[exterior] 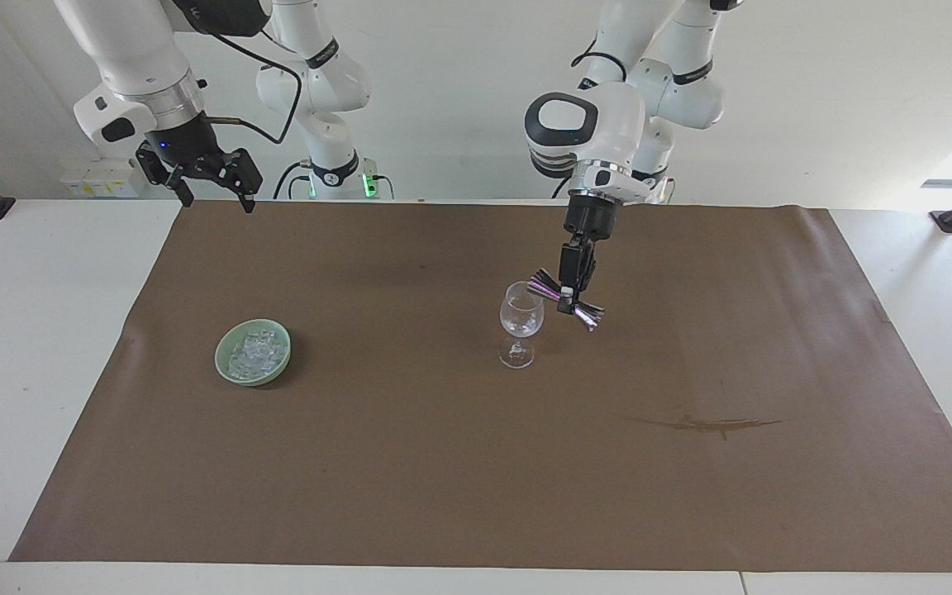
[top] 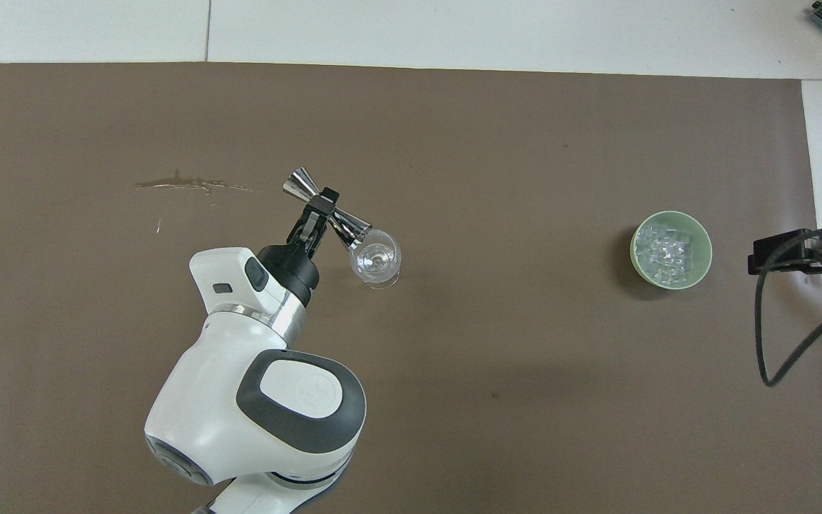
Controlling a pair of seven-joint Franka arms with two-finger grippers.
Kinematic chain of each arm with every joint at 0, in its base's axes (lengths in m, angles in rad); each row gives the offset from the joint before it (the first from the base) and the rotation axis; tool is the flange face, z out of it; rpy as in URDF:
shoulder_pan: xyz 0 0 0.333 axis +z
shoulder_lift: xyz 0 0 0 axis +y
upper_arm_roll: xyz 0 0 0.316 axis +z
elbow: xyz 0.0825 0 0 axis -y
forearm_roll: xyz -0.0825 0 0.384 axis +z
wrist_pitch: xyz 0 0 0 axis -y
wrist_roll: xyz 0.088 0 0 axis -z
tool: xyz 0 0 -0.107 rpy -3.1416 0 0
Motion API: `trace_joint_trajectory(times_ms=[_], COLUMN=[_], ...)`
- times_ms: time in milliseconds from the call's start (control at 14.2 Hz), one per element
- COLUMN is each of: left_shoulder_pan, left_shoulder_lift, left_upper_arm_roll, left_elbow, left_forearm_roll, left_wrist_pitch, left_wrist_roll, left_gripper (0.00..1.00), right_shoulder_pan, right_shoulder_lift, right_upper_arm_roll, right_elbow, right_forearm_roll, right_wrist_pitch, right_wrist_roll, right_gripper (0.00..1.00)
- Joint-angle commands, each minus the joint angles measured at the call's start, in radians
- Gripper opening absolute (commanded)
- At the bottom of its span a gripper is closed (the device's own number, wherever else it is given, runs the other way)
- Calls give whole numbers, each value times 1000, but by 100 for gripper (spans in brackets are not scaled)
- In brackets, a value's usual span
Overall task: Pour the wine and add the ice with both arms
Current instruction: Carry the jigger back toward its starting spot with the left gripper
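Brown mat (exterior: 410,463) spread over white table (exterior: 38,347). Left hand (exterior: 568,299) clenched on silver double-cone jigger (exterior: 565,299) at its waist, tilted, 1 cone at rim of clear wine glass (exterior: 521,324) standing mid-mat. Right hand (exterior: 210,188) released, fingers spread, waiting above mat's edge at right arm's end. Green bowl (exterior: 222,350) toward that end, well apart from glass. Ice (exterior: 256,353) heaped inside bowl.

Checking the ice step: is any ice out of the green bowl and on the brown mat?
No: the ice lies heaped inside the green bowl, none on the brown mat.
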Motion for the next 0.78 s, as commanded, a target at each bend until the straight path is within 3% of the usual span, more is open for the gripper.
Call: trace_joint_trajectory(times_ms=[0, 352, 705], left_shoulder_pan=[16, 82, 186], left_shoulder_lift=[-9, -22, -63], left_upper_arm_roll=[-8, -11, -14], left_elbow=[-10, -19, -70], left_forearm_roll=[-2, -55, -182], left_wrist_pitch=[6, -98, -233], left_wrist_roll=[4, -4, -10], left_gripper=[0, 0, 0], right_shoulder_pan=[-6, -6, -8], right_shoulder_lift=[-13, -13, -13], right_upper_arm_roll=[6, 6, 6], right_elbow=[-13, -13, -13], right_forearm_roll=[6, 6, 6], right_wrist_pitch=[4, 4, 4], right_wrist_roll=[-25, -25, -24], right_gripper=[100, 100, 100])
